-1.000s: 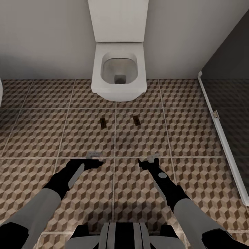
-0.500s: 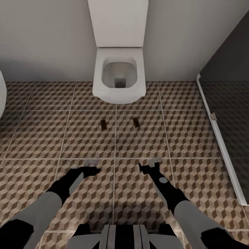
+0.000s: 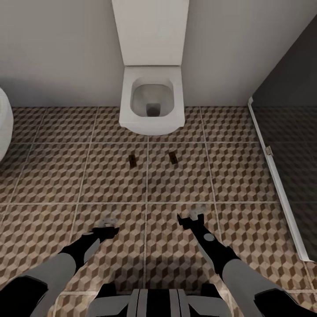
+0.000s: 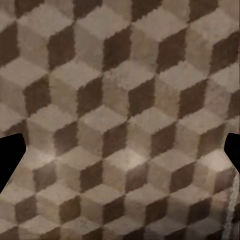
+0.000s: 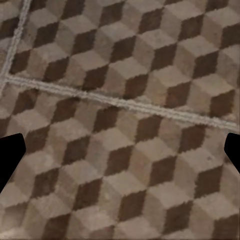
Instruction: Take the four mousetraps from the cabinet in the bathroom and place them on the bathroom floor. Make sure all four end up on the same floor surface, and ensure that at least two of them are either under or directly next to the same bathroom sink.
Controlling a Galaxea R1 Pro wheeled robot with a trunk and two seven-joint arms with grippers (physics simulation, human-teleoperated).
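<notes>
Nearest us, our left gripper (image 3: 107, 223) and right gripper (image 3: 193, 214) hang low over the bathroom floor (image 3: 53, 176), both with jaws apart and nothing between them; in each wrist view the dark fingertips sit wide at the edges over bare cube-printed tile. Ahead of the jaws lie two mousetraps (image 3: 132, 160), small flat dark-tan boards resting on matte tile either side of a pale grout line, long axes pointing roughly away from us. The right-hand one (image 3: 173, 157) lies closer to our right gripper. Beyond them stands the glossy white toilet (image 3: 152, 103), against the plain wall.
</notes>
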